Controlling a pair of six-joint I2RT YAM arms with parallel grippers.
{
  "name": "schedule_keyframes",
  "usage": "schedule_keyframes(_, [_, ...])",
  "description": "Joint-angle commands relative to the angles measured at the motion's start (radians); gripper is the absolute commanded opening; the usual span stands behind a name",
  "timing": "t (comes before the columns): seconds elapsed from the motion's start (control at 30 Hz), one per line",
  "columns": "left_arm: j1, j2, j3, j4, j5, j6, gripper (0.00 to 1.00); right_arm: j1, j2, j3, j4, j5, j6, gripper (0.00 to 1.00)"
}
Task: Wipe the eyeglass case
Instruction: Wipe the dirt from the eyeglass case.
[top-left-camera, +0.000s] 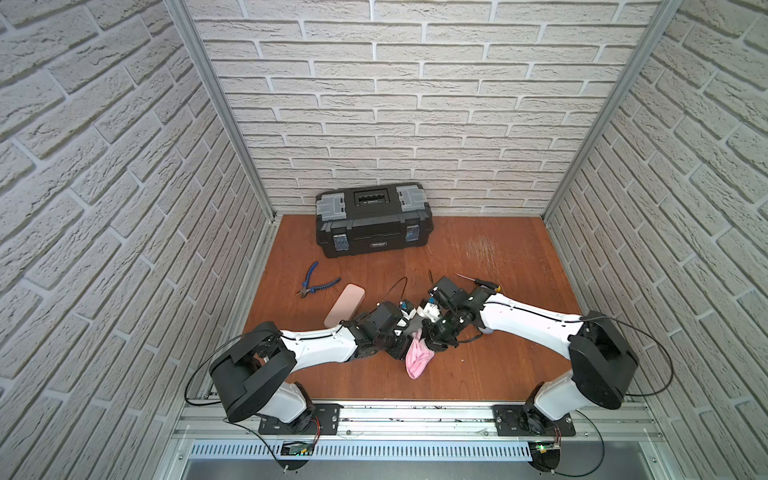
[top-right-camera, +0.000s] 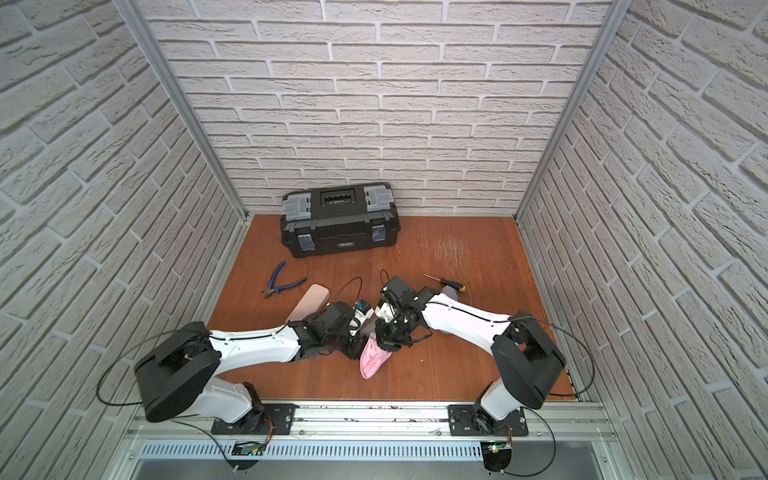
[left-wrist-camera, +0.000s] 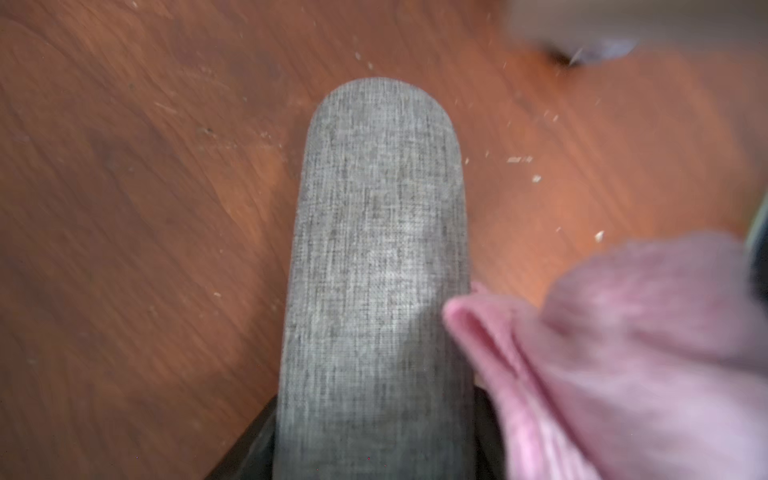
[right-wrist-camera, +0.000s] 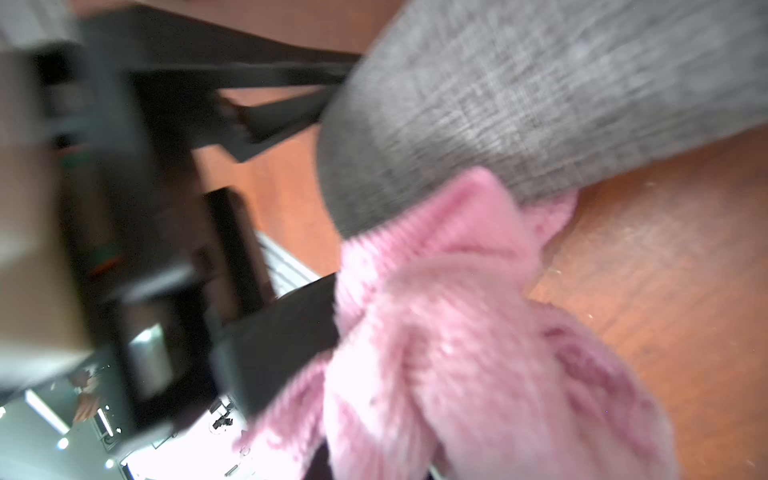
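**Desk:** Report the task item and its location.

**Operator:** I have the gray eyeglass case (left-wrist-camera: 378, 249) gripped at one end by the left gripper (top-left-camera: 400, 348). Its dark fingers (left-wrist-camera: 249, 453) are clenched on both long sides of the case. The rounded free end juts out over the tabletop (top-left-camera: 478, 374), near the front centre. I cannot tell whether the case clears the wood.

**Desk:** And the right side?

**Operator:** The right gripper (top-left-camera: 436, 337) has its fingers (right-wrist-camera: 282, 345) clamped on a bunched pink cloth (right-wrist-camera: 457, 332). In the right wrist view, the cloth presses against the case's lower long edge. In the left wrist view, a fold of it touches one long edge. In both top views the loose tail of the cloth hangs down toward the front edge.

**Desk:** Anything else on the surface?

**Operator:** A black toolbox (top-left-camera: 374, 220), lid shut, stands against the back wall. Blue-handled pliers (top-left-camera: 316, 284) lie to the left, just beside a pale oblong case (top-left-camera: 345, 303). A screwdriver (top-left-camera: 478, 281) lies behind the right arm. Wrist pictures are blurred.
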Motion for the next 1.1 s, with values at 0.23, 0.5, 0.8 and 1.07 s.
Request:
schedule_keyframes(0.23, [0.072,0.079,0.013,0.221,0.400,-0.211,0.14,-0.183,-0.004,0.121,-0.287,0.549,-0.223,0.03])
schedule_keyframes(0.5, [0.146,0.224,-0.057,0.426,0.536,-0.383,0.12,-0.218,0.143,0.227,-0.263,0.746,-0.246,0.03])
schedule_keyframes(0.8, [0.199,0.262,-0.087,0.430,0.571,-0.391,0.10,-0.231,0.263,0.228,-0.187,0.677,-0.219,0.02])
schedule_keyframes(1.07, [0.202,0.342,-0.042,0.417,0.607,-0.369,0.08,-0.170,0.342,0.213,-0.084,0.453,-0.253,0.03])
